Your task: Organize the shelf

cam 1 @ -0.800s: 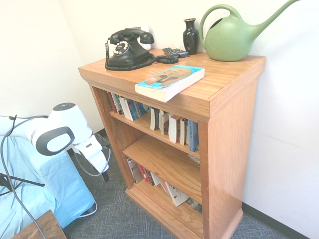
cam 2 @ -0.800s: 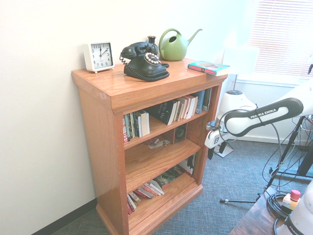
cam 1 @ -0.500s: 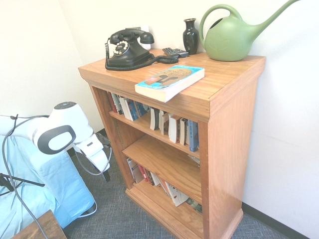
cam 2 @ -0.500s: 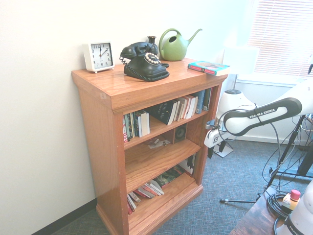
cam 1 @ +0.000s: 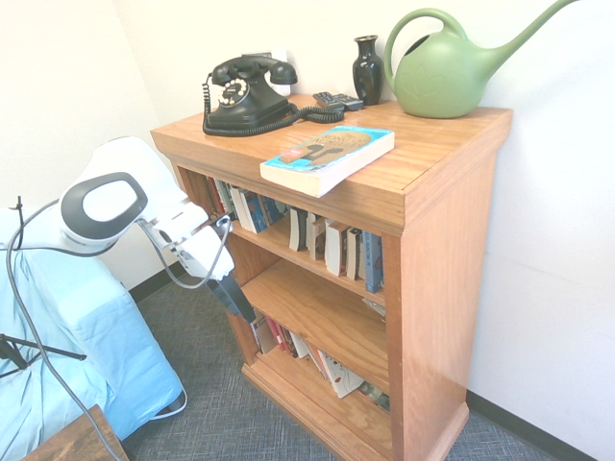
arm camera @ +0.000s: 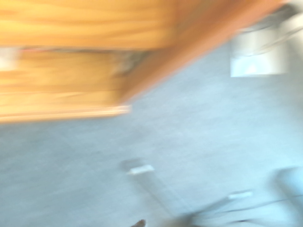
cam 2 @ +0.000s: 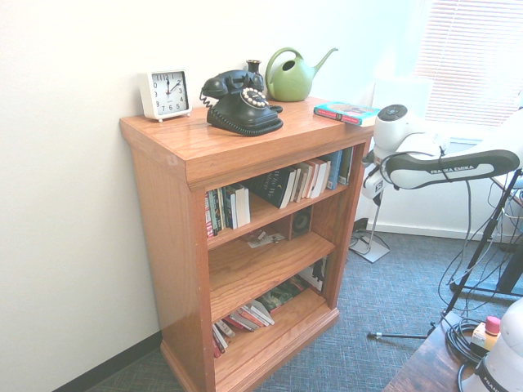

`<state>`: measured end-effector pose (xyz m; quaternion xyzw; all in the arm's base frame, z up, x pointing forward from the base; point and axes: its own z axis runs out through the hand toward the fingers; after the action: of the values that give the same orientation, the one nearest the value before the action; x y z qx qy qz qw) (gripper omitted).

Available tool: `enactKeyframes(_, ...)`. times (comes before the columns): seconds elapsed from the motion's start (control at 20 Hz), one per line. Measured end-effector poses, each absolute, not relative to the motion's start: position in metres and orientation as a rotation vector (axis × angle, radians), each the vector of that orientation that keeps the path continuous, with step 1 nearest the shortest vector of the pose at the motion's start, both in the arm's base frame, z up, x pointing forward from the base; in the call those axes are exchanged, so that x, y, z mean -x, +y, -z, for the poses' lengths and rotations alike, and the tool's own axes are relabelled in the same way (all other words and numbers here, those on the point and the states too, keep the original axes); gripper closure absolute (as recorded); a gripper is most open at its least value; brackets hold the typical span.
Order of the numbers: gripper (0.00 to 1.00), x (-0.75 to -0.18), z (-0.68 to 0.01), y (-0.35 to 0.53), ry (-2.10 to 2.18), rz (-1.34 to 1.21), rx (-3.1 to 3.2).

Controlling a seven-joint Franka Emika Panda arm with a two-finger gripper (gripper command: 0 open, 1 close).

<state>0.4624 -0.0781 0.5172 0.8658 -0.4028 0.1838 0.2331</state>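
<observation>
First exterior view: the shelf (cam 1: 423, 259) stands upright against the wall, taller than wide, open front facing the room. On its top sit a black telephone (cam 1: 246, 94), a dark vase (cam 1: 367, 69), a green watering can (cam 1: 444, 75) and a paperback (cam 1: 328, 157) lying flat, overhanging the front edge. The upper tier holds a row of upright books (cam 1: 327, 242); the middle tier looks largely bare; the bottom tier holds leaning books (cam 1: 298, 348). The gripper (cam 1: 233, 298) hangs in front of the shelf's left side panel, pointing steeply down toward the lower tiers, its dark fingers apart, holding nothing and touching nothing. Second exterior view: the shelf (cam 2: 172, 245) carries a white clock (cam 2: 166, 94) at the wall, then the telephone (cam 2: 241, 104), the watering can (cam 2: 292, 75) and the paperback (cam 2: 346, 113). A small item on the middle tier is too small to identify. The gripper is mostly hidden behind the shelf's far side. Wrist view: badly blurred; orange wood, probably the shelf's (arm camera: 71, 61) lower part, above grey carpet (arm camera: 142, 142).
</observation>
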Motion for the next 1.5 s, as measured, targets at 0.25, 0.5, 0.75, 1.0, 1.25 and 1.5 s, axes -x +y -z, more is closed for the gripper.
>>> enactKeyframes(0.25,0.0,-0.475,-0.554,-0.063,-0.937,-0.59,-2.159)
enactKeyframes(0.5,0.0,-0.498,-0.573,-0.041,-0.825,-0.604,-1.978)
enactKeyframes(0.75,0.0,-0.512,-0.601,-0.036,-0.821,-0.565,-1.794)
enactKeyframes(1.0,0.0,-0.534,-0.617,-0.021,-0.785,-0.579,-1.71)
enactKeyframes(1.25,0.0,-0.562,-0.612,-0.025,-0.756,-0.591,-1.651)
enactKeyframes(1.5,0.0,-0.584,-0.608,-0.018,-0.745,-0.608,-1.647)
